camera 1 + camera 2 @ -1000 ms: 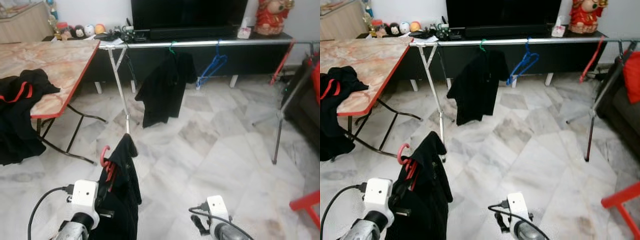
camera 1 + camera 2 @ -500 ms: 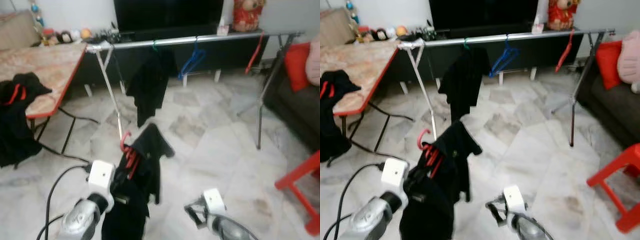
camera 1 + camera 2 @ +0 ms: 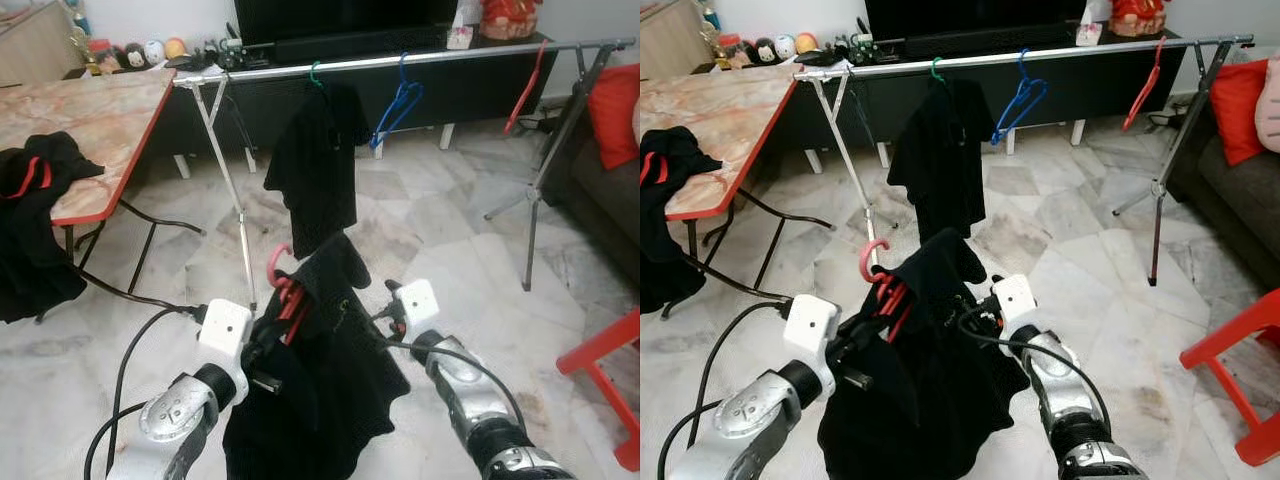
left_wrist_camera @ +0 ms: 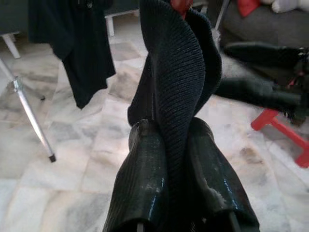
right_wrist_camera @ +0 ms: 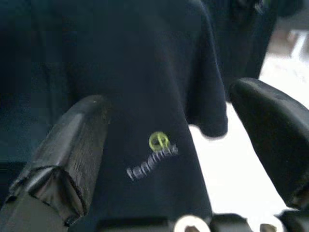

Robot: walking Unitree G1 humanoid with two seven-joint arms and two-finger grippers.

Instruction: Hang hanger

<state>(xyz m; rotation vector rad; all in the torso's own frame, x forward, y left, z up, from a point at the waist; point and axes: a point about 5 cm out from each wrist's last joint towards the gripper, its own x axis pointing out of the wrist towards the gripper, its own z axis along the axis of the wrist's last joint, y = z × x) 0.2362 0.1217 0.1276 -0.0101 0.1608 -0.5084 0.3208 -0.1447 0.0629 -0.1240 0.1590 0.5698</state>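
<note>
Pinching ribbed black knit garment (image 4: 176,72): left claw (image 4: 176,159), glossy-fingered.

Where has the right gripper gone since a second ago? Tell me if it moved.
Yes. The right gripper has risen from low beside the left gripper and come across to the black shirt on the red hanger, fingers open.

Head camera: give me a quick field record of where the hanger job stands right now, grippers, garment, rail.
left gripper: shut on the black garment, holding it up
red hanger: inside the garment, hook free, not on the rail
right gripper: open, fingers either side of the garment's printed front
clothes rail: ahead across the floor, carries a black shirt on a green hanger, a blue hanger and another red hanger
table: on the left, a black and red garment draped over its edge
</note>
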